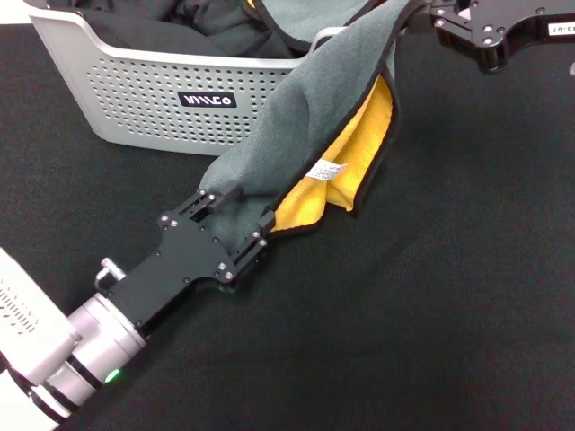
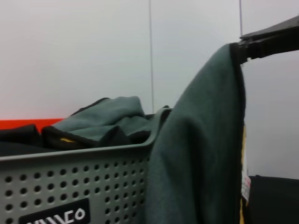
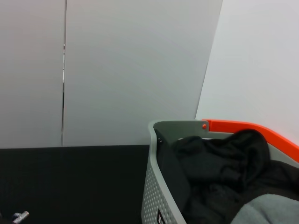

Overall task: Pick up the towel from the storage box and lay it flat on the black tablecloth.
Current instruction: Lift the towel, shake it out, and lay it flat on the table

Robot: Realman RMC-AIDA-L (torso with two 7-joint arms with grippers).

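The towel (image 1: 305, 135), grey with a yellow-orange inner face, black trim and a white tag, is stretched in the air from the storage box (image 1: 135, 99) down over the black tablecloth (image 1: 431, 314). My left gripper (image 1: 241, 205) is part open around its lower end, just above the cloth. My right gripper (image 1: 429, 18) holds the upper corner at the top right, beside the box. In the left wrist view the towel (image 2: 205, 154) hangs from the right gripper's finger (image 2: 271, 42), with another grey fold (image 2: 107, 116) still lying in the box (image 2: 70, 182).
Plain black cloths (image 3: 219, 163) fill the box (image 3: 154, 196) beside the grey fold (image 3: 266, 210). An orange rim (image 3: 252, 128) runs behind the box. A white wall stands beyond the table. The tablecloth spreads in front and to the right.
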